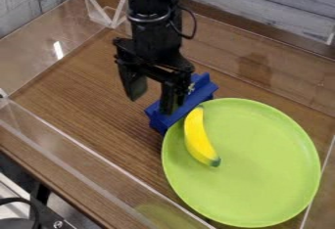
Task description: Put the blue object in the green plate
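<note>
The blue object point(187, 98) is a deep-blue blocky piece lying on the wooden table, touching the upper-left rim of the green plate point(262, 174). My black gripper point(152, 92) points straight down over the block's left end, open, one finger point(132, 82) to the left and the other point(171, 98) at the block. The fingers hide part of the block. I cannot tell whether a finger touches it. A yellow banana point(198, 138) lies on the plate's left side.
Clear acrylic walls point(53, 135) ring the wooden table point(78, 76) at the front left and back. A clear triangular stand point(102, 13) sits at the back left. The arm point(151, 3) rises toward the top of the view.
</note>
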`<state>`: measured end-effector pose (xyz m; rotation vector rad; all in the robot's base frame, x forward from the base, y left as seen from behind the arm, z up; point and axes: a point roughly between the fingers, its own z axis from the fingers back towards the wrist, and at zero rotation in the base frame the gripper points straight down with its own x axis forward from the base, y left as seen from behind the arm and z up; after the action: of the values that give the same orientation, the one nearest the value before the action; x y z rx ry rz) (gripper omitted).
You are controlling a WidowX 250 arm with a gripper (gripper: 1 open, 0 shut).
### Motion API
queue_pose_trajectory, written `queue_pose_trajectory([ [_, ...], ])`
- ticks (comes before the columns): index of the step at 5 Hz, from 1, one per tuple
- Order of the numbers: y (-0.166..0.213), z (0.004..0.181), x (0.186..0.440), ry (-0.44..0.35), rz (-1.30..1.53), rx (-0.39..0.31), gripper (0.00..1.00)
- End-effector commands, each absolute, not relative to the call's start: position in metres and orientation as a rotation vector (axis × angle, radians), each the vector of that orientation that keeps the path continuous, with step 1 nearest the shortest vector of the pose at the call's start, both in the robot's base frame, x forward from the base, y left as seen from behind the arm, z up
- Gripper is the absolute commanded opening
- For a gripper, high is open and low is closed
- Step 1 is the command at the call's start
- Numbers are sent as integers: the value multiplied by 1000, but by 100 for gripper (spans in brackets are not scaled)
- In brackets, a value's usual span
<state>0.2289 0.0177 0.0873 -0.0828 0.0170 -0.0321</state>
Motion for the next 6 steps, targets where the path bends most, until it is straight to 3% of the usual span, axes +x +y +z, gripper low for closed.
queue_pose_trajectory([
  [1, 21, 90, 232, -9, -41, -85, 100],
  [6, 25, 84, 239, -17, -32, -81, 100],
])
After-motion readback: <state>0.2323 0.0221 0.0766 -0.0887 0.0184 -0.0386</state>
